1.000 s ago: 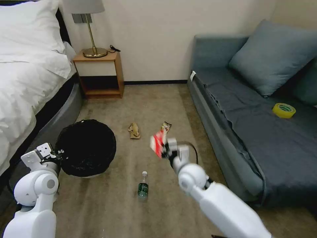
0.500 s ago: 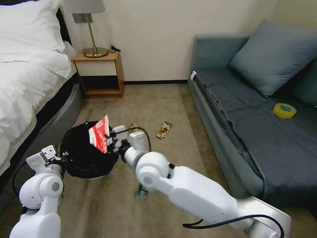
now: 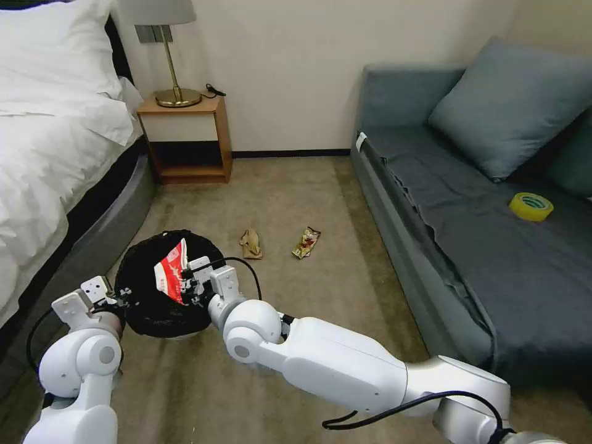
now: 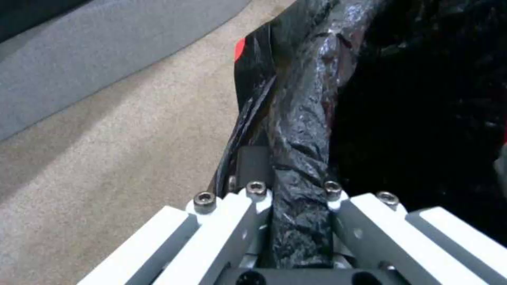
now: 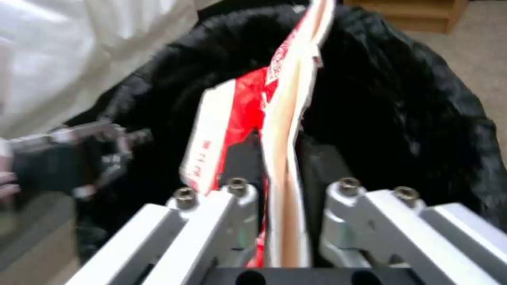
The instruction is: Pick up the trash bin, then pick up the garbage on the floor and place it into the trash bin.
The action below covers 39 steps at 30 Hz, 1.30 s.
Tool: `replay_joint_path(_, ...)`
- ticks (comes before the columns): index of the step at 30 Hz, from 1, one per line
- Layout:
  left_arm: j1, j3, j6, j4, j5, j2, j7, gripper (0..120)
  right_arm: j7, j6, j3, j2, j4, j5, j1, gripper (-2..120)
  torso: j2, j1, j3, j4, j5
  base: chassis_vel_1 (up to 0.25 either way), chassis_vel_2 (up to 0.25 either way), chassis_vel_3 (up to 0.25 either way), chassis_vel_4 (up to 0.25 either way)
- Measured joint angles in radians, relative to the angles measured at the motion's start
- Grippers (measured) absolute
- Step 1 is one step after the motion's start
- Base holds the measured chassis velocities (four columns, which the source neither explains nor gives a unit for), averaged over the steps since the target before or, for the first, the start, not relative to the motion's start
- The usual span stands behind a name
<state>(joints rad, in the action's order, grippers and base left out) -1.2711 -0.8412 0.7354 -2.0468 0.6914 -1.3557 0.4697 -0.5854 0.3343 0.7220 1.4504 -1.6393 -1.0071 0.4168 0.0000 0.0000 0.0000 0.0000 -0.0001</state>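
In the lower left of the head view, the low round trash bin in its crinkly black plastic liner [image 3: 161, 308] sits beside the bed, the left claw [image 3: 117, 295] pinching its rim. The right claw [image 3: 185, 282] hangs over the bin's mouth, starting to open around the red-white wrapper [image 3: 170, 273]. The step in hand looks like the drop: the next move calls for spreading that claw wider. Crumpled brown paper [image 3: 250, 243] and a brown-gold snack wrapper [image 3: 306, 242] lie at frame centre.

You see the trash bin's [image 3: 161, 305] liner [image 4: 301, 118] — glossy, crinkled black plastic; the floor's carpet [image 4: 105, 150] — matt, nubbly.
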Motion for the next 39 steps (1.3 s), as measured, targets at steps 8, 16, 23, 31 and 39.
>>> replay_joint_path(8,0.007,0.004,0.0,0.001,0.0,-0.001,-0.002,3,-0.002,0.005,-0.014,-0.015,-0.041,-0.001,0.006,51,0.0,0.0,0.0,-0.0001,0.0001,0.0,0.0,0.0,0.0)
replay_joint_path(16,0.005,-0.013,0.0,0.001,0.002,0.009,-0.004,3,0.118,-0.036,-0.275,-0.164,-0.194,0.222,0.055,87,0.0,0.0,0.0,0.0002,0.0004,0.0,0.0,0.0,0.0)
replay_joint_path(23,0.002,-0.03,0.0,0.005,0.008,0.021,-0.008,3,0.278,-0.155,-0.667,-0.386,-0.38,0.507,0.342,100,0.0,0.0,0.0,-0.0005,0.0006,0.0,0.0,0.0,0.0)
replay_joint_path(31,0.008,-0.049,0.0,0.011,0.008,0.022,-0.011,3,0.247,-0.175,-0.954,-0.41,-0.596,0.726,0.722,100,0.0,0.0,0.0,0.0,0.0004,0.0,0.0,0.0,0.0)
replay_joint_path(39,-0.005,-0.076,0.0,0.001,0.014,0.022,-0.018,3,0.26,-0.259,-0.979,-0.25,-0.666,0.9,1.016,100,0.0,0.0,0.0,-0.0002,0.0002,0.0,0.0,0.0,0.0)
